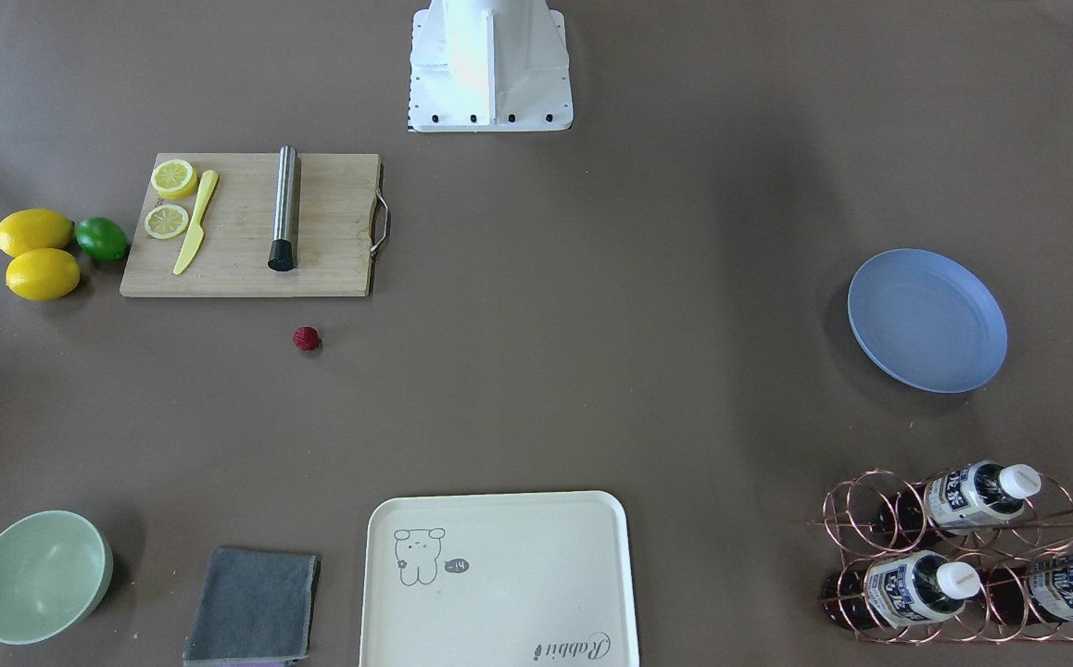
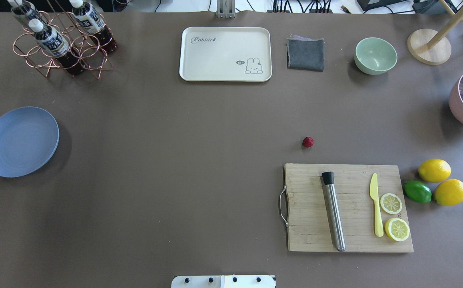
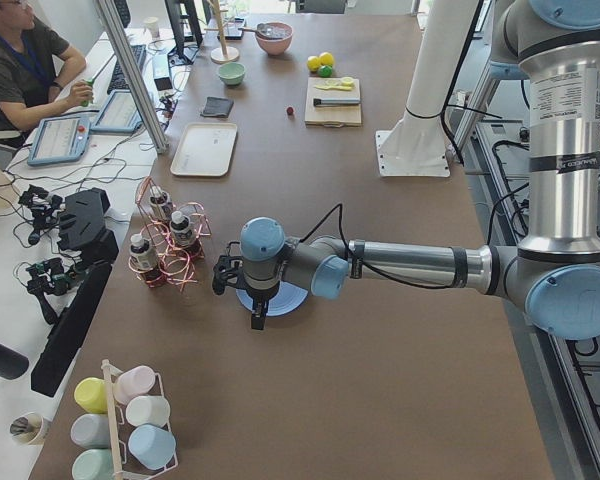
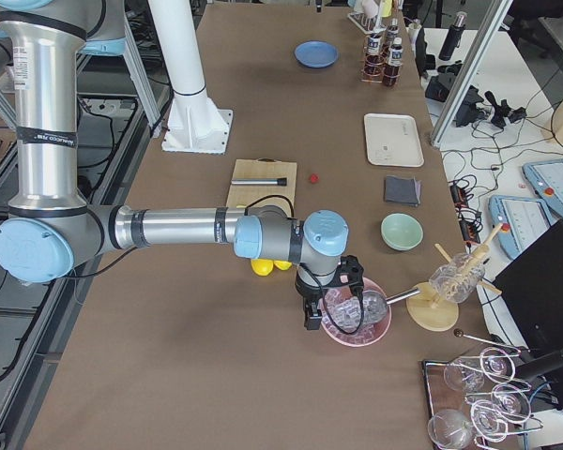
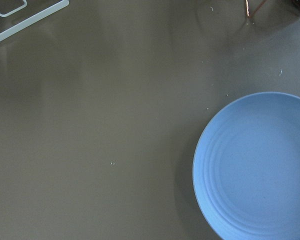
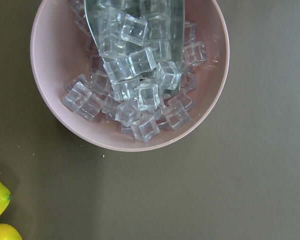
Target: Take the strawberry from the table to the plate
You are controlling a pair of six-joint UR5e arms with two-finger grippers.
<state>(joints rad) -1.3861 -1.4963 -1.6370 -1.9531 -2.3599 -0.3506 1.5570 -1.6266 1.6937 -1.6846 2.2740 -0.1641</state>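
Note:
The strawberry (image 2: 308, 141) is a tiny dark-red berry lying on the brown table (image 2: 175, 160), just beyond the far edge of the cutting board (image 2: 349, 208); the front view shows the strawberry (image 1: 306, 338) too. The empty light-blue plate (image 2: 19, 141) rests far off at the table's left end. In the left side view my left gripper (image 3: 257, 316) hangs above the plate (image 3: 285, 302); the left wrist view shows the plate (image 5: 260, 165) and no fingers. My right gripper (image 4: 311, 319) hovers at the other end of the table. I cannot tell whether either is open or shut.
A pink bowl of ice cubes (image 6: 130, 75) lies under the right wrist. Lemons (image 2: 434, 170) and a lime (image 2: 417, 191) sit beside the board, which carries a knife, lemon slices and a steel muddler. Cream tray (image 2: 225, 54), grey cloth (image 2: 305, 54), green bowl (image 2: 375, 55), bottle rack (image 2: 61, 42). A person sits beside the table (image 3: 25, 65).

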